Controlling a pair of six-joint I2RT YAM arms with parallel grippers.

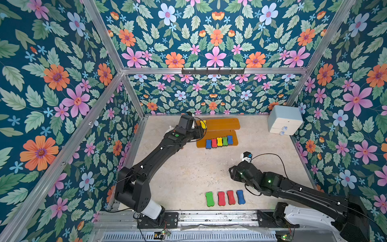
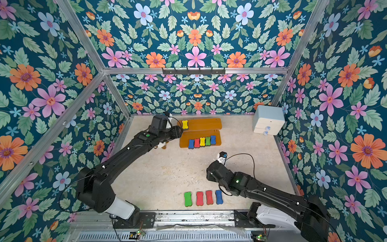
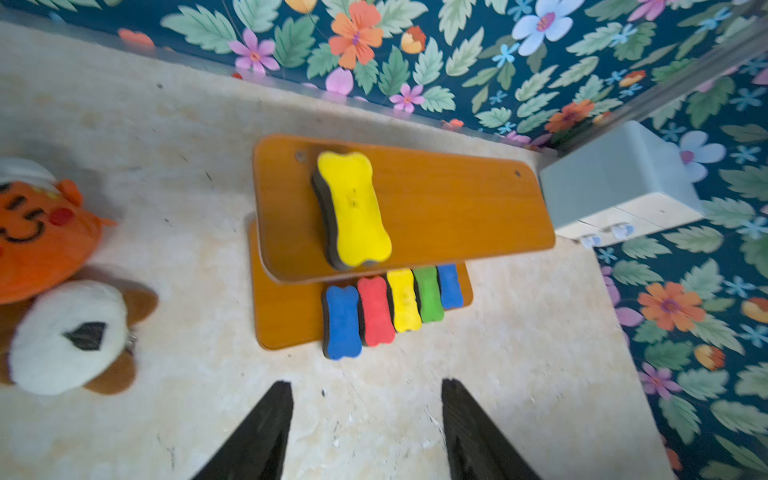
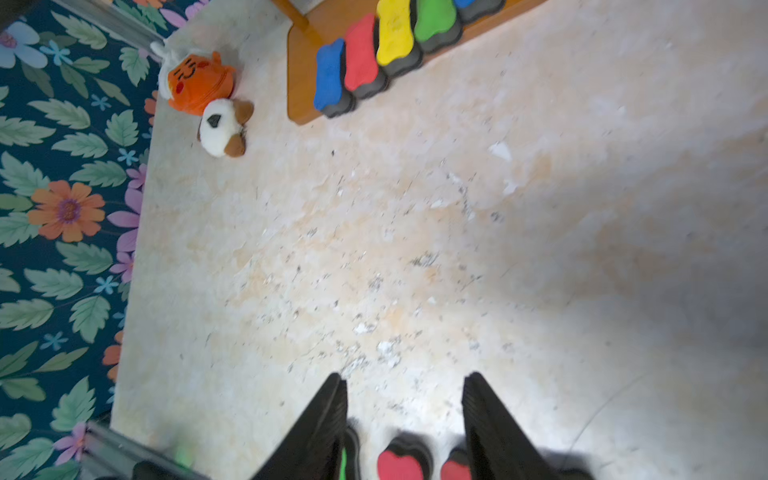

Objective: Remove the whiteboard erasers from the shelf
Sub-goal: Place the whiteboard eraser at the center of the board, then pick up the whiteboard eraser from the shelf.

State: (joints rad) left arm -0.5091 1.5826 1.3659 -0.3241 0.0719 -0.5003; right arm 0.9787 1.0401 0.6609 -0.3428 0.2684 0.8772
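In both top views: shelf [image 1: 224, 124] at the back of the worktop [image 1: 188, 171], yellow eraser [image 2: 185, 124] lying on its upper board, row of five erasers [image 1: 219, 141] side by side on the lower board. Four more erasers [image 2: 202, 198] lined up on the worktop near the front edge, well apart from the shelf.

Left wrist view: left tool [image 3: 365, 384] wide, gripping nothing, above bare worktop before the lower board. Faint dark marks on the yellow eraser, too blurred to read.

Right wrist view: right tool [image 4: 405, 378] wide, gripping nothing, red eraser [image 4: 401, 463] on the worktop visible between its fingers.
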